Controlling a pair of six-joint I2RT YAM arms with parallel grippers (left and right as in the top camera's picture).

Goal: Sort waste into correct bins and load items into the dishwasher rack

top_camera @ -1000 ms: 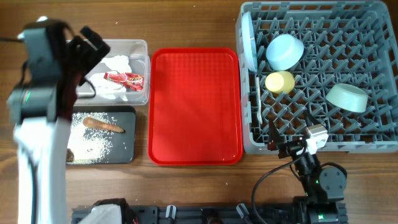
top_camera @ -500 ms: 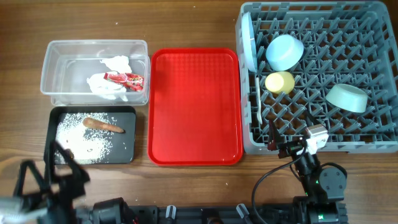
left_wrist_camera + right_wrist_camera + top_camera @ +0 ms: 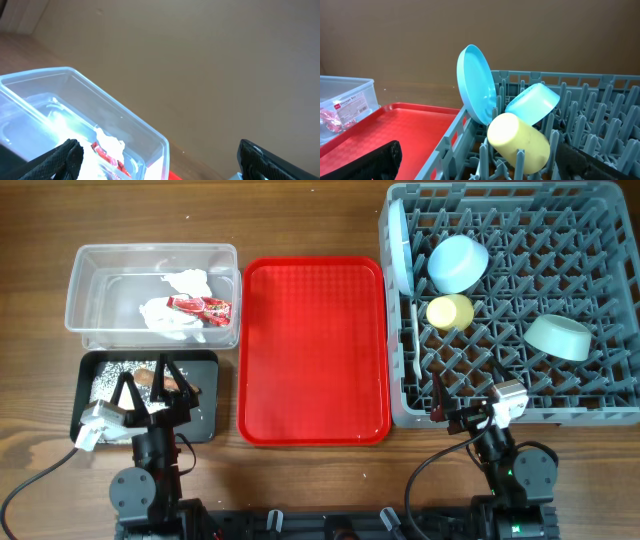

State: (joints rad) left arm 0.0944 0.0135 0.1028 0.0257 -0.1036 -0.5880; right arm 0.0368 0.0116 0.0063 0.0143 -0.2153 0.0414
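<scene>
The clear tub holds white napkins and a red wrapper; these also show in the left wrist view. The black tray holds rice grains and a brown sausage scrap, partly hidden by my left gripper, which is open and empty above it. The grey rack holds a blue plate, blue bowl, yellow cup, green bowl and white spoon. My right gripper is open and empty at the rack's front edge.
A flat red tray lies between the bins and the rack, with nothing on it. Both arm bases stand at the table's front edge. In the right wrist view the plate stands on edge beside the cup.
My left arm has swung from above the clear tub down to the front edge, its gripper now over the black tray. The right arm has not moved.
</scene>
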